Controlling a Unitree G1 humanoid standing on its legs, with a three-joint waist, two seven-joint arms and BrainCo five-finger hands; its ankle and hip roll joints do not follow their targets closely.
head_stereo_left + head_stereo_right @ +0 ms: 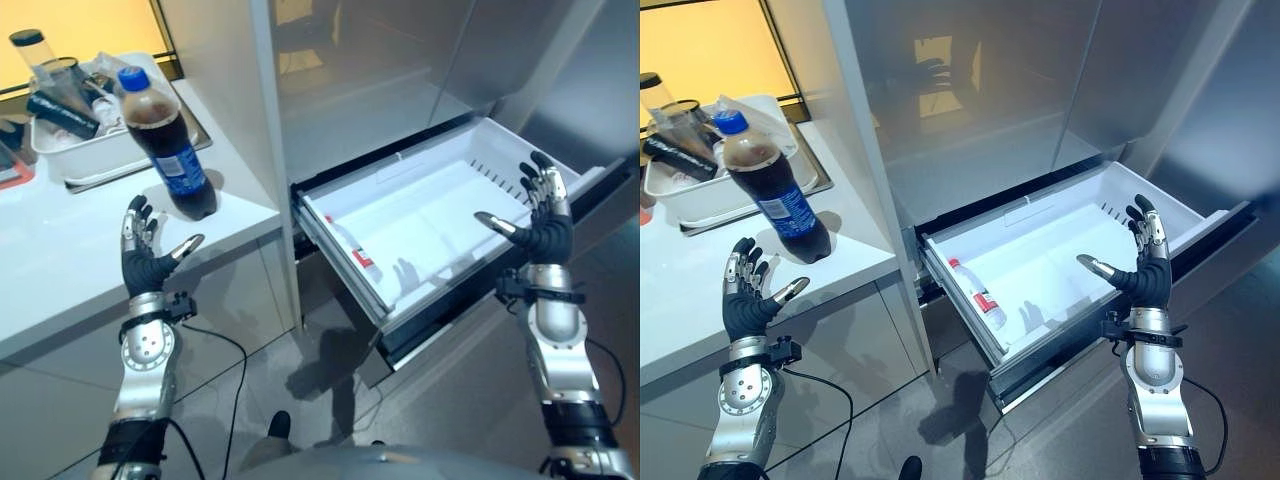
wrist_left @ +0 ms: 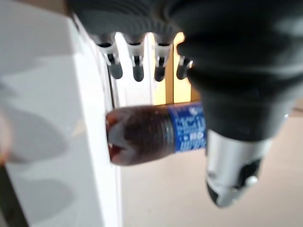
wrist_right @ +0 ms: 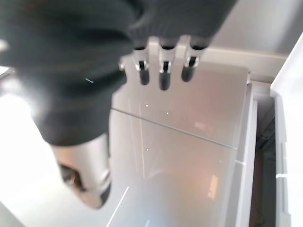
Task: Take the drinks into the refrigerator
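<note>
left eye view shows the cola bottle (image 1: 168, 140) upright on the white table (image 1: 60, 260), blue cap up, long axis near vertical with a slight lean away from the fridge. left hand (image 1: 145, 250) hangs just in front of it, fingers apart and holding nothing, palm towards the bottle. a small bottle (image 1: 978, 294) already lies flat in the open drawer (image 1: 1060, 240), its long axis along the near-left wall; which end carries the cap i can't quite tell. right hand (image 1: 1138, 265) is raised over the drawer's right side, fingers spread, empty. a tray (image 1: 80, 150) of odds and ends sits behind the cola. step in hand looks like the reach for the cola: next the left hand must close round its body, lift, and carry it across to the drawer.
</note>
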